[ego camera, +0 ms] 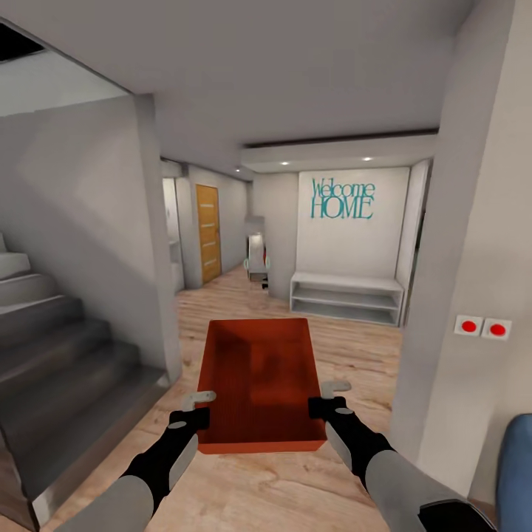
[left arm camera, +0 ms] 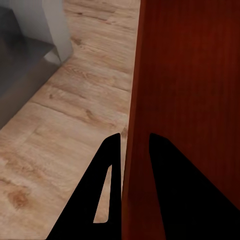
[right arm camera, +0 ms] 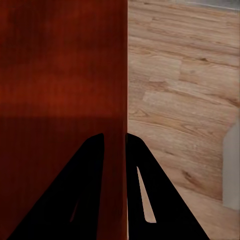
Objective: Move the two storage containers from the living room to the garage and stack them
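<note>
One orange-red open-top storage container [ego camera: 258, 377] is held in the air in front of me over a light wood-plank floor [ego camera: 355, 355], in a hallway. My left gripper [ego camera: 198, 408] is shut on its left side wall near the front corner. My right gripper [ego camera: 327, 399] is shut on the right side wall. In the left wrist view the fingers of the left gripper [left arm camera: 134, 140] straddle the container wall [left arm camera: 190, 100]. The right wrist view shows the right gripper [right arm camera: 115, 136] clamped over the container wall [right arm camera: 60, 75] the same way.
Grey stairs [ego camera: 59, 355] rise at the left behind a wall corner [ego camera: 159, 281]. A white pillar [ego camera: 458, 295] with two red buttons [ego camera: 482, 326] stands close on the right, with a blue object [ego camera: 517, 473] below it. Ahead are a white shelf bench [ego camera: 347, 295] and a wooden door [ego camera: 208, 233].
</note>
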`<state>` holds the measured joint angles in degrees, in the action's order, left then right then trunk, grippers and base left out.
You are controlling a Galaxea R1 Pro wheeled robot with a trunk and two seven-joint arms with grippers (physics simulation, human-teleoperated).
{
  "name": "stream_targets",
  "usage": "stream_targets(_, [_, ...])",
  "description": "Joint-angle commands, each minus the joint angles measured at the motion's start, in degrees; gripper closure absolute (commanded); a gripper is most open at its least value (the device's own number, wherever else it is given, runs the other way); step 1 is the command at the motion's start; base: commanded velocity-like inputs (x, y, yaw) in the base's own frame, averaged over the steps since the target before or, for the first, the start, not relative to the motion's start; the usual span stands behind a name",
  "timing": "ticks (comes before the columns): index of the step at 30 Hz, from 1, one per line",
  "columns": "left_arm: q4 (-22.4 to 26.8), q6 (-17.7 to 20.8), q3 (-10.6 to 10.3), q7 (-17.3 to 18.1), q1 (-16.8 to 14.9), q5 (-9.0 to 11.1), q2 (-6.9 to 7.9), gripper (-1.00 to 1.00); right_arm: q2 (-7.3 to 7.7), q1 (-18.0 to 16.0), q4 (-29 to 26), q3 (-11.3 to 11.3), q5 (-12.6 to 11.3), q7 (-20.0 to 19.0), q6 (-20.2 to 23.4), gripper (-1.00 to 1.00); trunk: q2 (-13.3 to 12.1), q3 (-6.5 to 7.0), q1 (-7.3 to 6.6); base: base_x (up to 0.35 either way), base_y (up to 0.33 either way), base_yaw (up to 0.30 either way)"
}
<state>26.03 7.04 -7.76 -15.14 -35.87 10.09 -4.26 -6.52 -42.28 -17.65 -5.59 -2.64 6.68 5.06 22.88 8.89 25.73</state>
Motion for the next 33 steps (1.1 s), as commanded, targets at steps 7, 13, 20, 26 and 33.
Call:
stream_targets(7, [-0.01,0.35,3.07,-0.76,0.00,0.81,3.64,1.00,0.19,-0.03,-0.28,-0.12,0.27,0.26,-1.52,1.00,0.04,-0.02,0.05,0.325,0.000,0.000])
stream_targets(13, [-0.01,0.35,3.09,-0.77,0.01,0.81,3.65,1.00,0.19,-0.01,-0.28,-0.12,0.27,0.26,-1.50,1.00,0.04,-0.02,0.05,0.324,0.000,0.000])
stream_targets(20, [-0.01,0.35,3.09,-0.78,0.01,0.81,3.65,1.00,0.19,-0.01,-0.28,-0.12,0.26,0.26,-1.46,1.00,0.04,-0.02,0.05,0.325,0.000,0.000])
stream_targets(26, [-0.01,0.35,3.07,-0.76,0.01,0.81,3.65,1.00,0.19,-0.02,-0.28,-0.12,0.27,0.26,-1.45,1.00,0.04,-0.02,0.05,0.325,0.000,0.000])
stream_targets(33, [-0.01,0.35,3.09,-0.77,0.01,0.81,3.65,1.00,0.22,0.00,-0.28,-0.12,0.26,0.26,-1.52,1.00,0.04,-0.02,0.05,0.325,0.000,0.000])
